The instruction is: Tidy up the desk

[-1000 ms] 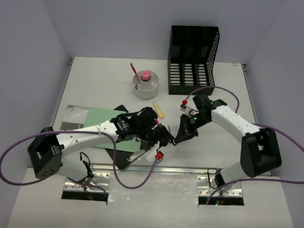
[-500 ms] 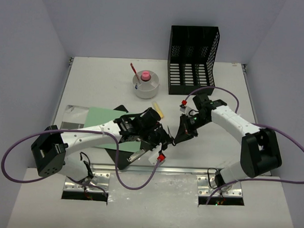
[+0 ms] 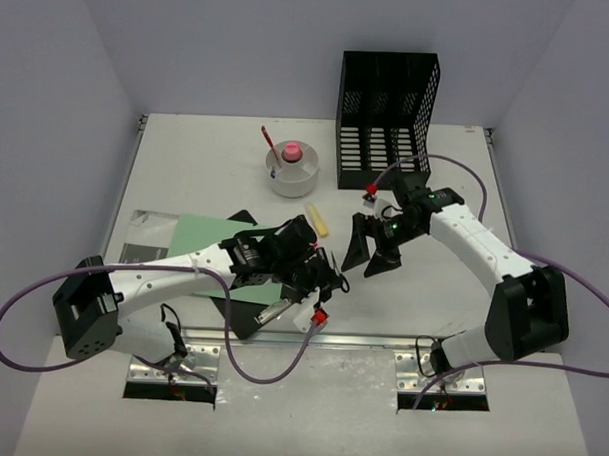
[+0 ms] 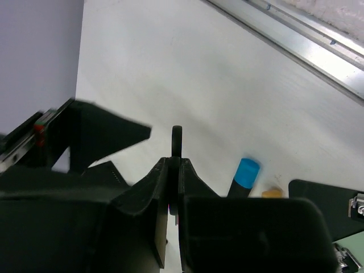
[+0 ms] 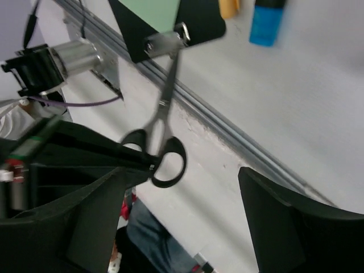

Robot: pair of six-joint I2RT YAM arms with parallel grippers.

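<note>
- The left gripper (image 4: 174,165) pinches 1 handle loop of the scissors (image 5: 162,122) over the desk (image 3: 187,164). The right gripper (image 3: 372,252) gapes wide and holds nothing.
- I'd carry slowly, since a 1-loop grip could let the blades swing.
- From above, the arms partly hide the scissors, and the blade tips blur near the clipboard (image 5: 170,17).

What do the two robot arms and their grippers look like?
The left arm and right arm have white links with boxy black joints. The left gripper and right gripper have black wedge-shaped fingers. A purple cable loops along each arm, with a small red fitting near the wrist.
</note>
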